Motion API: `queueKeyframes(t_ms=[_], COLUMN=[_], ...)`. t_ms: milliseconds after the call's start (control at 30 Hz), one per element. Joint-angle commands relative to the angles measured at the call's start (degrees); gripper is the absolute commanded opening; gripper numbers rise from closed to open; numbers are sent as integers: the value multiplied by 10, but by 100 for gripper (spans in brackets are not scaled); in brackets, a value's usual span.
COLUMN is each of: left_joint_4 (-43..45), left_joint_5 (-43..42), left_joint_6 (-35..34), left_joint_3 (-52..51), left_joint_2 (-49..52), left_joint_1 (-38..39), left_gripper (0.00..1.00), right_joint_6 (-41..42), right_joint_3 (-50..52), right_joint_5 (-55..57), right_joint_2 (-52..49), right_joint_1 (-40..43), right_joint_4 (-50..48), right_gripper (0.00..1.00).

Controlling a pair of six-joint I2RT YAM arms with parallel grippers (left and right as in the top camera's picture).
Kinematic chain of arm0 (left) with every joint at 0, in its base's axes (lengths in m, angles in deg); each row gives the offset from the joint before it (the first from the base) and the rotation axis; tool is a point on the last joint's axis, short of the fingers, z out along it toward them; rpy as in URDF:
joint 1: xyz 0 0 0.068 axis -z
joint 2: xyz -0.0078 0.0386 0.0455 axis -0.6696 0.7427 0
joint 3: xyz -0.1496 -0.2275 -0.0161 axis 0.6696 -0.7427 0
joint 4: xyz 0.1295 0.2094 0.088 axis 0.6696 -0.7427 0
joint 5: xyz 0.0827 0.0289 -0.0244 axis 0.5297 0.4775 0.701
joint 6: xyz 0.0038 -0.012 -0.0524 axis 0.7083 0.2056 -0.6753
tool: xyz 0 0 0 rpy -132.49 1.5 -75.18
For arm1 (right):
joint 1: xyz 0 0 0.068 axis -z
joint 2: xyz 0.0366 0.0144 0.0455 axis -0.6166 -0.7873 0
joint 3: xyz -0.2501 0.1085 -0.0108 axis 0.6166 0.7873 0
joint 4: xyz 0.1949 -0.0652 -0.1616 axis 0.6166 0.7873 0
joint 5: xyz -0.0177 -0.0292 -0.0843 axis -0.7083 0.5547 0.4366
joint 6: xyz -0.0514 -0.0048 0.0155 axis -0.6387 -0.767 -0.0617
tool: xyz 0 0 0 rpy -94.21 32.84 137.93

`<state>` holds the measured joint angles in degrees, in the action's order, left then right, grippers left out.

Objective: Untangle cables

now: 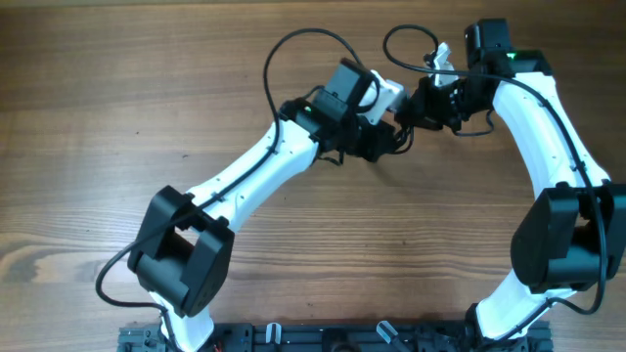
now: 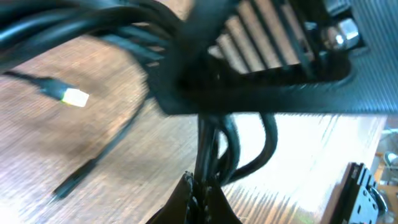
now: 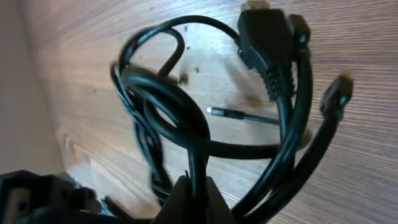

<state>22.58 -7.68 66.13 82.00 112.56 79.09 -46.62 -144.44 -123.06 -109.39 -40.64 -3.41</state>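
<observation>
The cables (image 1: 406,125) are a small black tangle held between my two grippers at the back middle of the table. My left gripper (image 1: 391,132) is shut on strands of the cables (image 2: 208,149) that run up from its jaws (image 2: 202,190). My right gripper (image 1: 419,108) is shut on a cable strand (image 3: 194,155) at its jaws (image 3: 194,190). In the right wrist view the cables form loops with a large black plug (image 3: 264,37) and a smaller plug (image 3: 336,93) hanging above the table. A loose plug end (image 2: 73,96) hangs above the wood in the left wrist view.
The wooden table (image 1: 117,117) surrounds both arms. The thick arm wire of the left arm (image 1: 293,49) and that of the right arm (image 1: 406,39) loop near the back. The right arm's black housing (image 2: 280,68) fills the top of the left wrist view.
</observation>
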Motion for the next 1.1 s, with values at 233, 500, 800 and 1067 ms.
queueKeyframes(t_ms=[233,500,800,1067], left_joint_4=[-29,-51,-175,-149], left_joint_5=[25,26,79,-10], left_joint_6=[-15,-80,-195,-94], left_joint_3=[6,6,6,5], left_joint_2=[-68,-186,-219,-209], left_joint_1=[-52,-150,-199,-168], left_gripper=[4,4,4,4], right_joint_6=[29,34,-12,-62], right_joint_3=[0,31,38,38], right_joint_5=[88,115,-10,-102], right_joint_2=[-4,-4,-4,-4], right_joint_1=[44,44,44,44], right_joint_4=[2,-9,-40,-42], right_gripper=[4,4,4,4])
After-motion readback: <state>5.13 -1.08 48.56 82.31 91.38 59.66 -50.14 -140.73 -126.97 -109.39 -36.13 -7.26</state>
